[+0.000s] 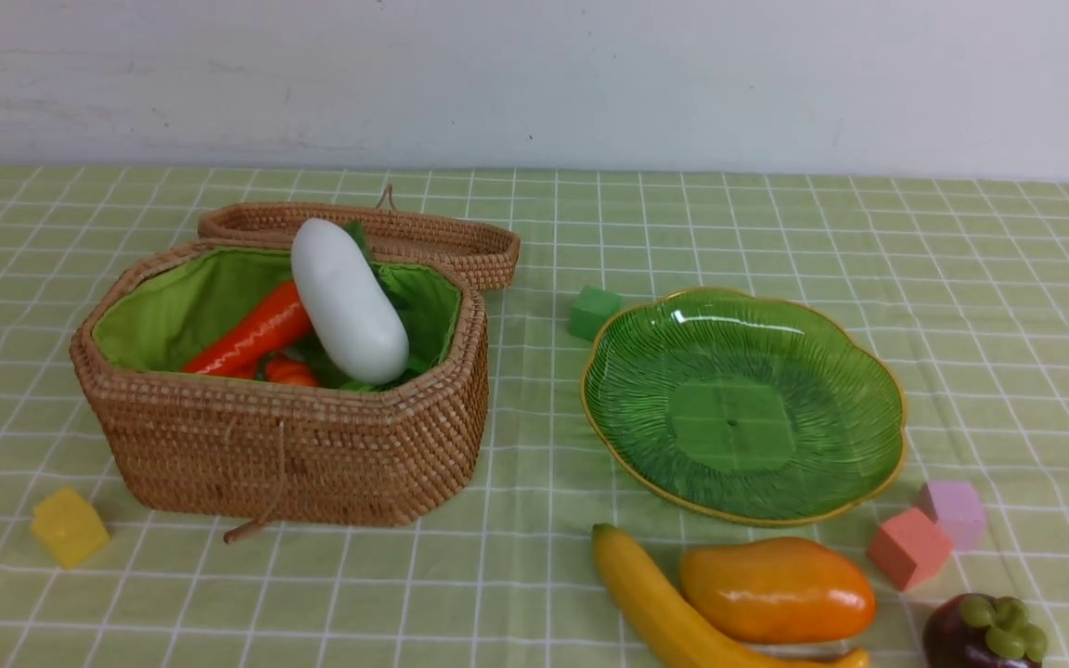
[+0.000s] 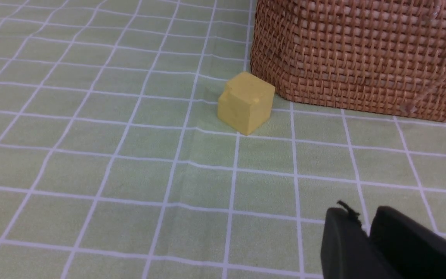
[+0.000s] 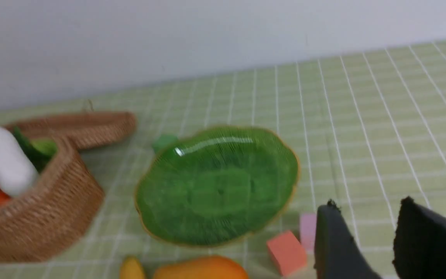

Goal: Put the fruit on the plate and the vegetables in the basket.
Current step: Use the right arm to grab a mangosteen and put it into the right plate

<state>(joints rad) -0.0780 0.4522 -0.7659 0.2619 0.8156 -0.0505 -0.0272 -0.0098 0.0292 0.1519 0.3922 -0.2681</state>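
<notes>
The wicker basket (image 1: 312, 445) with green lining stands at the left, lid folded back. The white radish (image 1: 349, 301), the carrot (image 1: 251, 334) and an orange piece, probably the pumpkin (image 1: 290, 371), lie in it; the gourd is hidden. The green plate (image 1: 743, 404) sits empty at the right. The banana (image 1: 664, 603), mango (image 1: 776, 589) and mangosteen (image 1: 985, 635) lie in front of it on the cloth. Neither gripper shows in the front view. My left gripper (image 2: 366, 219) is slightly open and empty, low beside the basket (image 2: 362, 54). My right gripper (image 3: 366, 211) is open and empty, above the cloth near the plate (image 3: 217, 186).
A yellow foam cube (image 1: 69, 526) lies left of the basket, also in the left wrist view (image 2: 246, 101). A green cube (image 1: 593, 311) lies behind the plate. A salmon cube (image 1: 908, 547) and a pink cube (image 1: 954, 510) lie right of the mango. A white wall backs the table.
</notes>
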